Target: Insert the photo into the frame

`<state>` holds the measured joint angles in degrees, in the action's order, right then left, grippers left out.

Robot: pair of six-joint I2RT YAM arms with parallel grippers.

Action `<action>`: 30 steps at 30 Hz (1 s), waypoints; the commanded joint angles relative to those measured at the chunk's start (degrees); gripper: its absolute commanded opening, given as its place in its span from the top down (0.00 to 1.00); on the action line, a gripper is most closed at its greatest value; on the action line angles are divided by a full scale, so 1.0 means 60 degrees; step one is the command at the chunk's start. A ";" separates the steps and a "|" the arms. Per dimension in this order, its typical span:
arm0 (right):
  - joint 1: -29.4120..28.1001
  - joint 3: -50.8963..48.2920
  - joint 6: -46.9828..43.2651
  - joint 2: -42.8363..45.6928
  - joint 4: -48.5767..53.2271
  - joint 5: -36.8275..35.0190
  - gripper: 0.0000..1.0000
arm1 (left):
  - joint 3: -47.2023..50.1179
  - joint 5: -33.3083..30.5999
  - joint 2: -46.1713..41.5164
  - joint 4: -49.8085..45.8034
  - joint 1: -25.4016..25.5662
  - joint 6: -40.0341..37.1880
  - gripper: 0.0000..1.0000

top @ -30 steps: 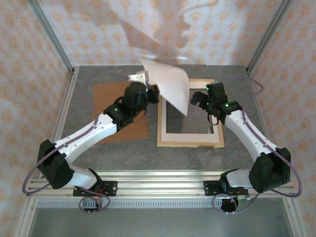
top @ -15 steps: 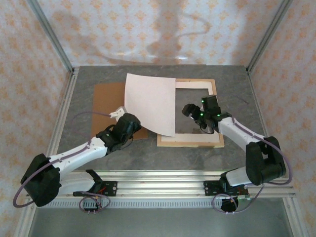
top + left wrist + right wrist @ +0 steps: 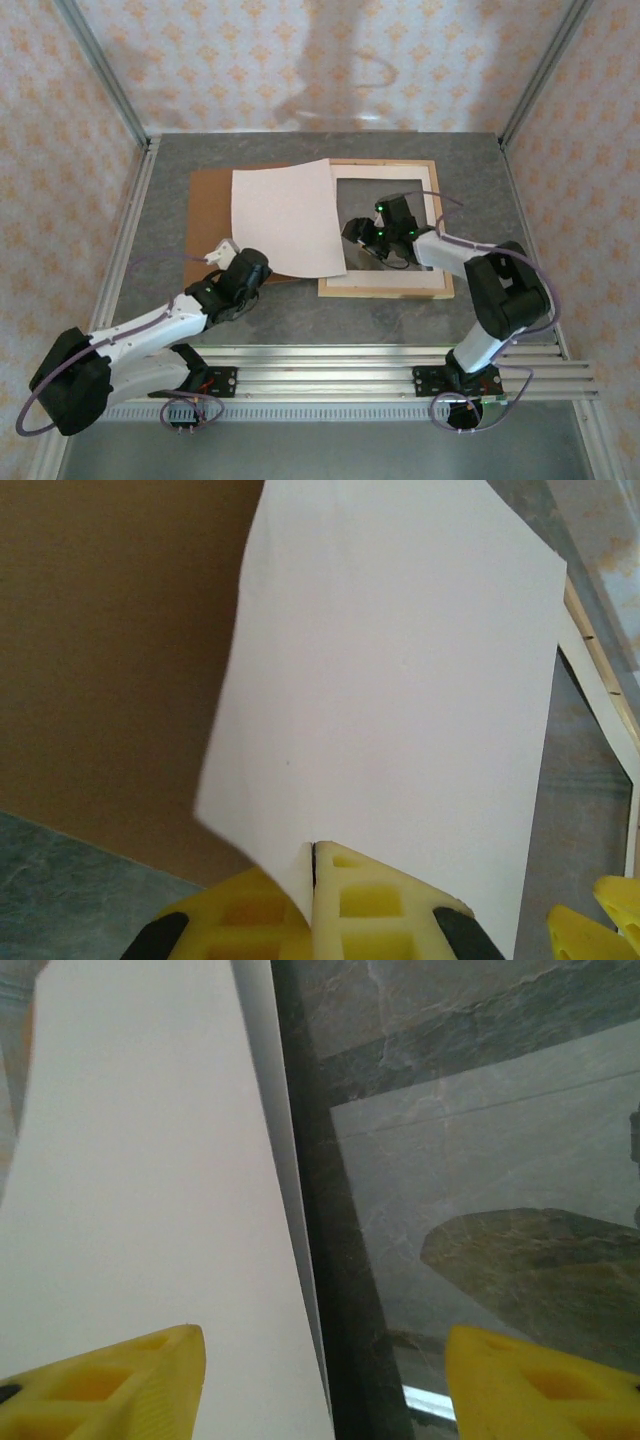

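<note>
White arm links (image 3: 150, 325) joined by black joints (image 3: 245, 272), purple cables (image 3: 150, 259) strung alongside, green lights (image 3: 381, 207) lit, yellow honeycombed fingers (image 3: 370, 900) fitted.

We see only the blank white back of the photo (image 3: 288, 218); its print faces away. It hides most of the left side of the frame (image 3: 385, 287) and the right part of the board (image 3: 208, 215). The wrist views' bottom edges cut off the fingers of the left gripper (image 3: 313, 855) and the right gripper (image 3: 320, 1342).

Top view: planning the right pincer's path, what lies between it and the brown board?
The photo, blank side up, spans that stretch in the top view, overlapping the brown board and the left side of the frame.
</note>
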<state>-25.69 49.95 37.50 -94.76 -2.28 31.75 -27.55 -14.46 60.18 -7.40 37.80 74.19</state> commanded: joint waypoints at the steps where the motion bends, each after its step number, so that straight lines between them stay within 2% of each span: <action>1: -0.0329 0.0482 0.0006 -0.0329 -0.0565 0.0243 0.40 | 0.0192 -0.0461 -0.0128 -0.0452 -0.0059 0.0255 1.00; 9: -0.0640 0.0800 0.0028 -0.0894 -0.0762 0.0406 0.49 | 0.0270 -0.0217 -0.0159 -0.0341 -0.0075 -0.0022 1.00; 18: -0.0668 0.0685 -0.0037 -0.1171 -0.0895 0.0470 0.49 | 0.0358 0.0090 0.0098 0.0031 -0.0075 -0.0032 1.00; 21: -0.0713 0.0639 -0.0049 -0.1206 -0.1118 0.0629 0.55 | 0.0358 0.0085 0.0150 0.0031 -0.0075 -0.0041 1.00; 26: -0.0750 0.0634 -0.0177 -0.1213 -0.1231 0.0745 0.72 | 0.0358 0.0038 0.0192 0.0061 -0.0075 -0.0060 1.00; 30: -0.0746 0.0614 -0.0269 -0.1213 -0.1215 0.0817 0.82 | 0.0344 0.0041 0.0194 0.0074 -0.0089 -0.0066 1.00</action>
<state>-29.87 53.49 37.10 -101.21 -7.99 36.03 -26.11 -13.52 61.06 -7.88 37.71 74.54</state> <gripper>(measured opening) 0.186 0.051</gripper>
